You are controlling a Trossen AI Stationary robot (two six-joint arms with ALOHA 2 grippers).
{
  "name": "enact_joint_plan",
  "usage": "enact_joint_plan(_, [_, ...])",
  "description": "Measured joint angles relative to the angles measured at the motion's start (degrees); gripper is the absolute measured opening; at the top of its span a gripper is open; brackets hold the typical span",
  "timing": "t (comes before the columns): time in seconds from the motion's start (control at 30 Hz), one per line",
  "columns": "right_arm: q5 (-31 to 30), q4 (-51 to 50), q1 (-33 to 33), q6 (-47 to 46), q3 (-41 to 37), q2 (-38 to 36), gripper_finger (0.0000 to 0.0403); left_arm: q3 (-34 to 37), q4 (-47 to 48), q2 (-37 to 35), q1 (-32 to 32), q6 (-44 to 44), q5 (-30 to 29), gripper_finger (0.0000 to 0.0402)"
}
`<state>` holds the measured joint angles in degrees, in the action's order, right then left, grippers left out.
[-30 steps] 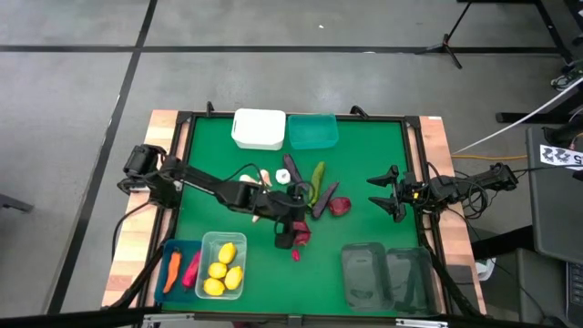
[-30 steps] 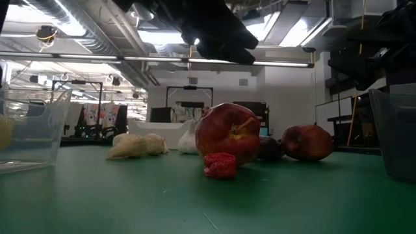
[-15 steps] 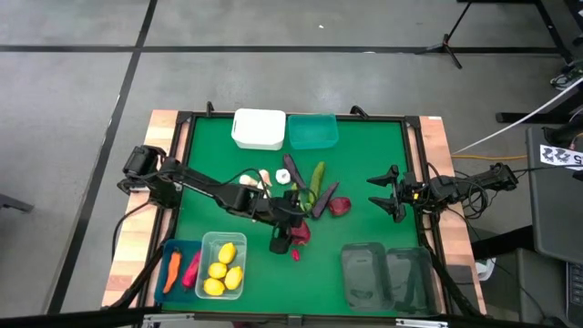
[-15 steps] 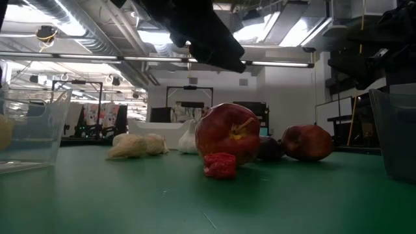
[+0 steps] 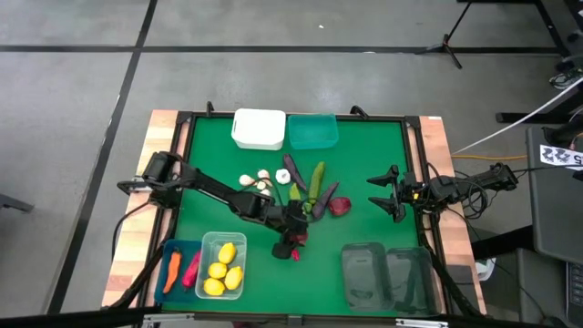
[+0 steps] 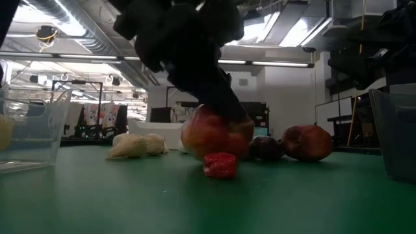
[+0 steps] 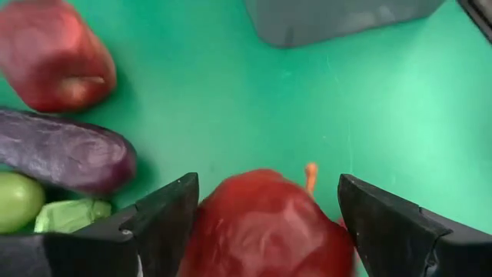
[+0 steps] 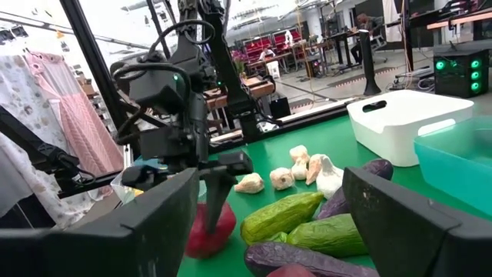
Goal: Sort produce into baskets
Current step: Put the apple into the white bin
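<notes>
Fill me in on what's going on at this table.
The robot is sorting toy produce into bins. The left gripper is down over a red apple in the middle of the green table, fingers open on either side of it, not yet closed. Lemons already lie in the clear bin, a carrot and chilli in the blue bin. The right gripper waits open near the table's right edge.

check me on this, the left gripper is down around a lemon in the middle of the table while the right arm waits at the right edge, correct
Not a lemon. The left gripper is down around a red apple, fingers open on either side of it, as the left wrist view shows. The lemons lie in the clear basket. The right gripper does wait at the right edge.
</notes>
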<state>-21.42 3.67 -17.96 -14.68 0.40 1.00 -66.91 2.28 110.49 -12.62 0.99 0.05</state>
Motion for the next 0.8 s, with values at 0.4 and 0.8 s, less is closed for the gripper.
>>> enact_joint_plan(0.4, [0.42, -0.02, 0.00, -0.04, 0.02, 1.85, 0.0321, -0.18, 0.80, 2.13, 0.02, -0.89, -0.02, 0.0302])
enact_joint_plan(0.8, [0.44, -0.03, -0.01, -0.50, 0.01, 2.27, 0.0321, -0.08, 0.90, 2.24, 0.02, 1.16, -0.41, 0.0230])
